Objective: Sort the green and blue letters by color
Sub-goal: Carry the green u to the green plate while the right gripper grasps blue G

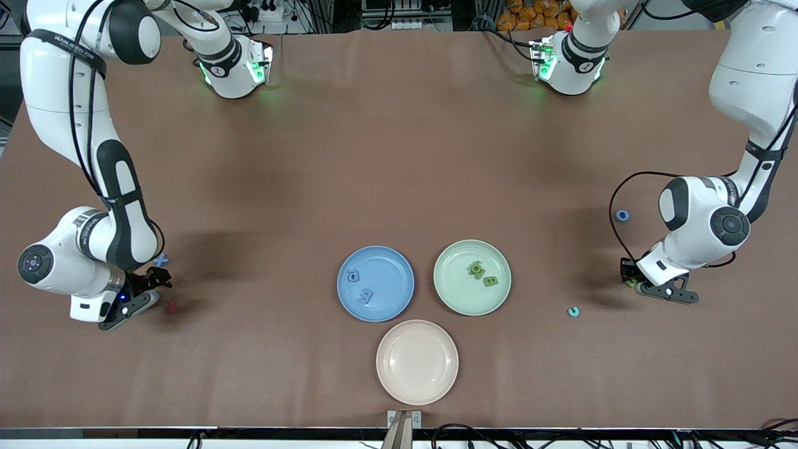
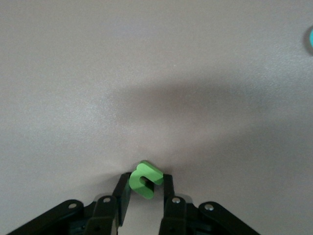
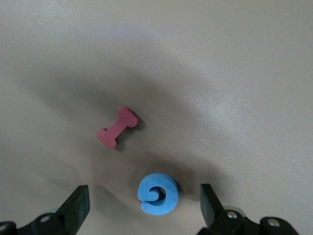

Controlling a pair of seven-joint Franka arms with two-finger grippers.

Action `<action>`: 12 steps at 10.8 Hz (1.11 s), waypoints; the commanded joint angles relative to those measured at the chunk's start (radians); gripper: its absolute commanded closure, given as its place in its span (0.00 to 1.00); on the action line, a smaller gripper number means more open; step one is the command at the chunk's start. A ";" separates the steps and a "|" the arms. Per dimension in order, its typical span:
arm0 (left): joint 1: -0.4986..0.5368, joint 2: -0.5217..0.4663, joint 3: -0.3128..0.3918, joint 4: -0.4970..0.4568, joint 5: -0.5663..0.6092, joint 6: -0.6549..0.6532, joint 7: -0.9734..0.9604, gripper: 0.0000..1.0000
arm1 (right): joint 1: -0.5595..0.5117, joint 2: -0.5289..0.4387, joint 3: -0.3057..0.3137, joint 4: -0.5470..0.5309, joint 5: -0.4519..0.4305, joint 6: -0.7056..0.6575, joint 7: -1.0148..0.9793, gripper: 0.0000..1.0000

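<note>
The left gripper (image 2: 145, 192) is down at the counter (image 1: 399, 156) near the left arm's end, its jaws pinching a small green letter (image 2: 145, 179) that stands tilted on edge between the fingertips; in the front view only a sliver of that green shows at the gripper (image 1: 631, 280). The right gripper (image 3: 143, 205) hangs low over the counter at the right arm's end (image 1: 149, 284), jaws spread wide on either side of a curled blue letter (image 3: 157, 194) that lies flat between them without touching either finger. Just beside that blue piece lies a dark red letter (image 3: 117, 128), shaped like a short bar with wider ends, also visible from the front (image 1: 171, 306). Near the middle of the counter sit three plates: a blue plate (image 1: 349, 308) carrying two blue letters (image 1: 360, 285), a green plate (image 1: 449, 293) beside it, toward the left arm's end, holding two green letters (image 1: 483, 274) close together, and a bare pink plate (image 1: 389, 380) nearer to the front camera than both. A teal ring-shaped letter (image 1: 572, 311) lies on the counter between the green plate and the left gripper, and a blue ring-shaped letter (image 1: 622, 215) lies farther from the front camera, close to the left arm's cable.
</note>
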 commanded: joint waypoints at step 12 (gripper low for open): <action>-0.621 -0.017 0.073 0.182 -0.224 -0.110 -0.803 0.90 | 0.019 -0.002 0.011 0.060 0.106 -0.005 -0.023 1.00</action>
